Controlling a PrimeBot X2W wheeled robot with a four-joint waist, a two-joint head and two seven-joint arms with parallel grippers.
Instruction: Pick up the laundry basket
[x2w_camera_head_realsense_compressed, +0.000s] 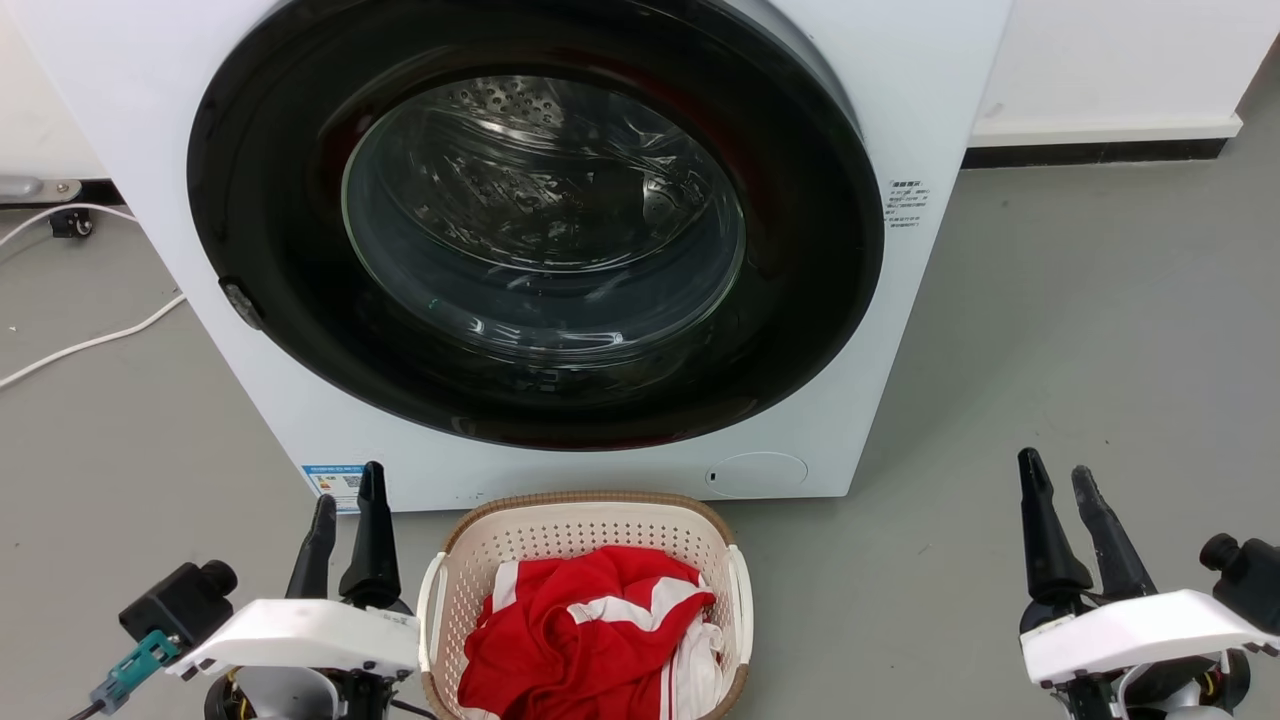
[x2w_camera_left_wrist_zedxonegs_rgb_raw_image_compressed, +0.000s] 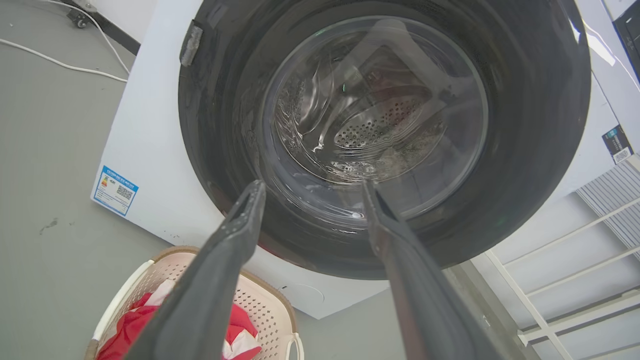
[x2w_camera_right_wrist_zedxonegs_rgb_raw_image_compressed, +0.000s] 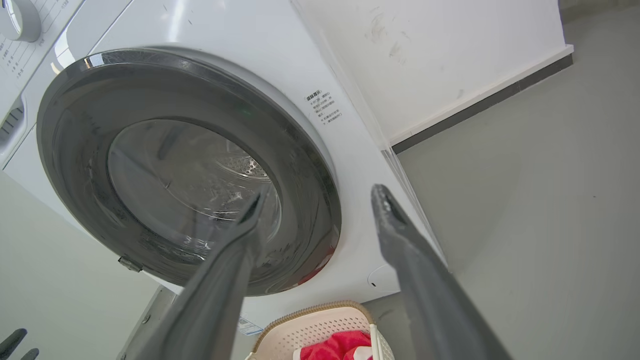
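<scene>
The laundry basket is cream plastic with perforated walls, a brown woven-look rim and white side handles. It stands on the floor at the bottom centre of the head view, just in front of the washing machine, holding red and white clothes. My left gripper is open just left of the basket, fingers pointing up, nothing between them. My right gripper is open well to the right, apart from the basket. The basket lies below the left gripper. The basket also shows under the open right gripper.
The white washing machine with its round dark door shut stands right behind the basket. White cables lie on the grey floor at the left. A white wall with a dark skirting runs at the back right.
</scene>
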